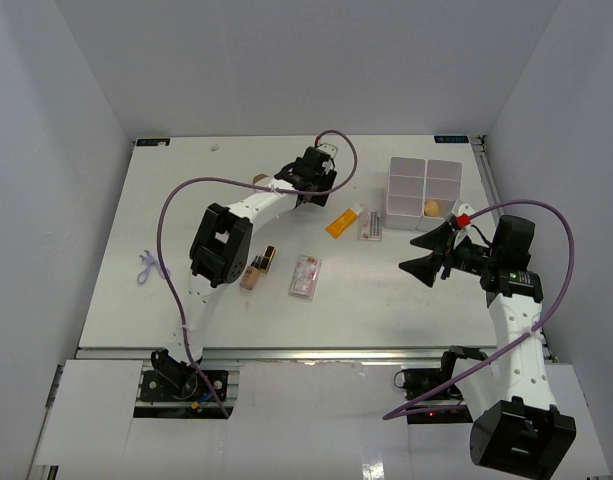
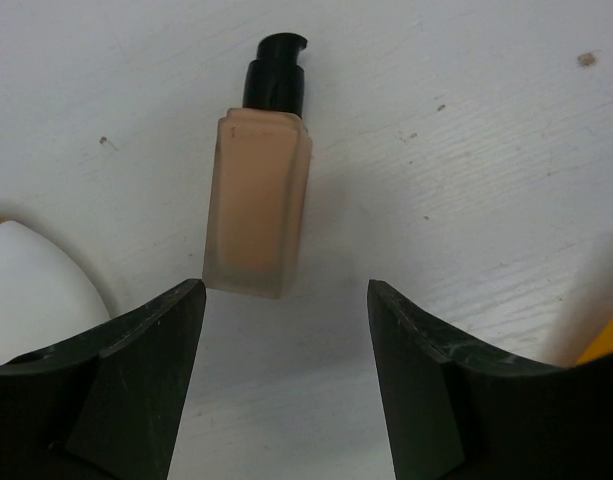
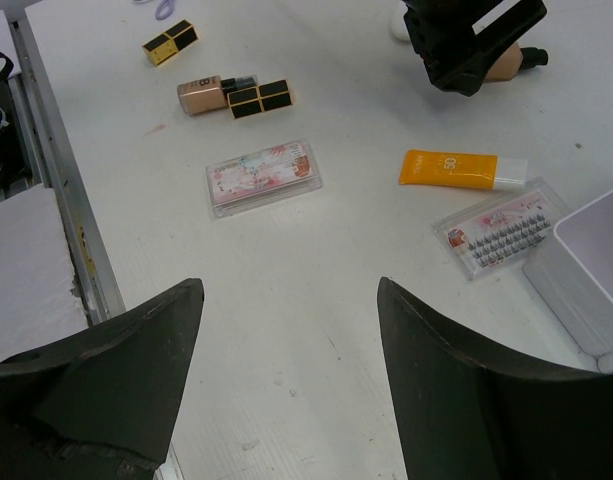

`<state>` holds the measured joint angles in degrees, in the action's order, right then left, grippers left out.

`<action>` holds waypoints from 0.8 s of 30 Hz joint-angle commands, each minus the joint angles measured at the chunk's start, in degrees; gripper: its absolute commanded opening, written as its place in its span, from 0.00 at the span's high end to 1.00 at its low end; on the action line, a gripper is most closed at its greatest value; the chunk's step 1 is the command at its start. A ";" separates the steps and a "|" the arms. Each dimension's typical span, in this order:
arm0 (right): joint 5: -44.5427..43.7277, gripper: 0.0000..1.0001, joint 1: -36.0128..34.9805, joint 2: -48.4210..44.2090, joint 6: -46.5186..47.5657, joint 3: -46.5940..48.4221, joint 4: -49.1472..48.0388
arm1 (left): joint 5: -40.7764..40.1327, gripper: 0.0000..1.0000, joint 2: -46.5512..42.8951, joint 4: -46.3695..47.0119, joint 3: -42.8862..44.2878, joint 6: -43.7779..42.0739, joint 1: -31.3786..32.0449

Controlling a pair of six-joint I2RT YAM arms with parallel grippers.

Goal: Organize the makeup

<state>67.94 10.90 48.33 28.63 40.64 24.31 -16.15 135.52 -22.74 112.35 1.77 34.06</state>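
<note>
Top view. Left tool is out at 12 o'clock of the worktop, jaws open.

Left wrist view: the tan bottle lies flat with its dark cap pointing away from the tool. Its base is level with the fingertips and closer to one finger than to the other. Whether they touch cannot be told. A white oval piece lies at 9 o'clock of the bottle, apart from it.

Right tool is at 3 o'clock of the worktop, held above the surface, jaws wide apart with nothing between them.

- White box at 1 o'clock, with one tan sponge in its near right compartment.
- Orange tube lies just at 9 o'clock of the clear lash palette. Both are near the box's near left corner.
- Pink palette is near centre, at 7 o'clock of the tube and well apart from it.
- Small tan bottle lies at 9 o'clock of the pink palette, with a black-and-gold stick just beside it.
- Right wrist view shows a second stick lying apart from that pair.
</note>
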 commanded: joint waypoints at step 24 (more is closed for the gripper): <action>0.70 0.23 1.10 0.92 -1.47 -0.77 -2.86 | 8.57 0.65 4.68 1.24 6.46 -4.79 -2.77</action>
<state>67.85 11.44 49.28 27.52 40.36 23.40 -11.73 141.12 -21.47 117.35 -2.77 31.30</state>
